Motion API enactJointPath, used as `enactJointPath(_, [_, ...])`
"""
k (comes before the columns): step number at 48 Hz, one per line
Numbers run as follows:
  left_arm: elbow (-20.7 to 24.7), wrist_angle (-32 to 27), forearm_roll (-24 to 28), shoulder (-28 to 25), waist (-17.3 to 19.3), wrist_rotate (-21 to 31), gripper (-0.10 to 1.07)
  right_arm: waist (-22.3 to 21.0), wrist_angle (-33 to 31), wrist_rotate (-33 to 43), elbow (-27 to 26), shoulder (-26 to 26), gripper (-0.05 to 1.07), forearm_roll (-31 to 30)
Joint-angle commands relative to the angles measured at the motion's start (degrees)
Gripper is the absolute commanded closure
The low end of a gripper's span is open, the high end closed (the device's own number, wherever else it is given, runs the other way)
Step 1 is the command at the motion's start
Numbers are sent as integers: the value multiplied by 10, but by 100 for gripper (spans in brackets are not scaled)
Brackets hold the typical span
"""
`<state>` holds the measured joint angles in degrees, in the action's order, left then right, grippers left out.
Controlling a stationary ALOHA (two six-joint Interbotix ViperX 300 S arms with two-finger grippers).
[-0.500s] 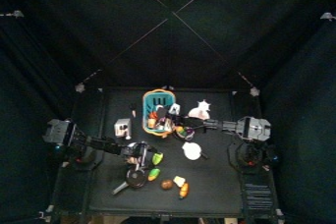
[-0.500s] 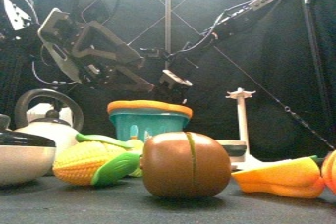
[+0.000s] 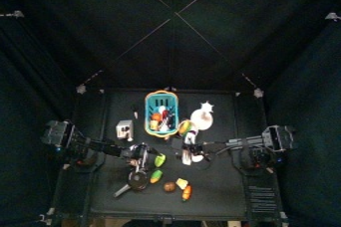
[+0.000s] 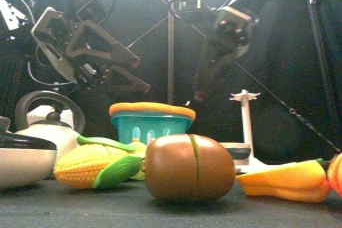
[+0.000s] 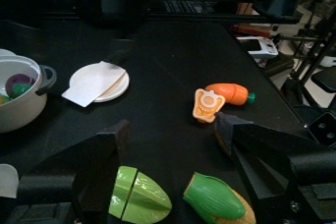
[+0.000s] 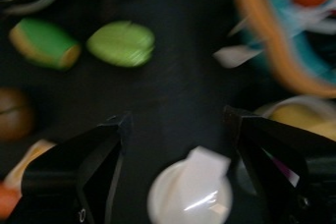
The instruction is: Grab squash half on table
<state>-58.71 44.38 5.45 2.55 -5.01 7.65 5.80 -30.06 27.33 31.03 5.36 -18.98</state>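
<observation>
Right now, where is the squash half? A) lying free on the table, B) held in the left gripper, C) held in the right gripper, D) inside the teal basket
A: the squash half lies on the bare table, ahead of the left gripper, whose open jaws hold nothing; the right gripper hangs open over the white piece, not the squash.
</observation>
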Motion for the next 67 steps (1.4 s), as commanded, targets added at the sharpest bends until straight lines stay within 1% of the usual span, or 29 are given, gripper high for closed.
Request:
enactJointPath(1, [5,6,-5,7,-2,-1,-4,48,11,-2,16,2,0,76])
enactJointPath(4, [5,6,-8,7,-2,-1,-4,73,12,-2,16,-11,0,110])
enactJointPath(10, [8,6,-11,7,-2,-2,-4,109,12,-2,4,-40,0,168])
enactJointPath(14, [8,6,-11,7,-1,-2,-4,121,12,-2,-11,-62,0,191])
enactJointPath(19, [8,6,-11,7,-1,-2,-4,126,8,-1,-30,-92,0,209])
enactJointPath(27, [7,6,-11,6,-1,-1,-4,126,-8,-2,-63,-134,0,208])
enactJointPath(34, [7,6,-16,5,-1,-2,-4,125,-47,-1,-79,-158,0,197])
enactJointPath(37, [7,6,-17,5,-1,-2,-4,125,-54,-1,-80,-163,0,189])
enactJointPath(52, [6,6,-18,6,-1,-2,-4,125,-53,-2,-79,-182,0,181])
enactJointPath(59, [6,6,-18,6,-1,-2,-4,124,-53,-2,-80,-181,1,159])
enactJointPath(67, [6,6,-18,5,0,-2,-4,122,-53,-2,-81,-177,1,149])
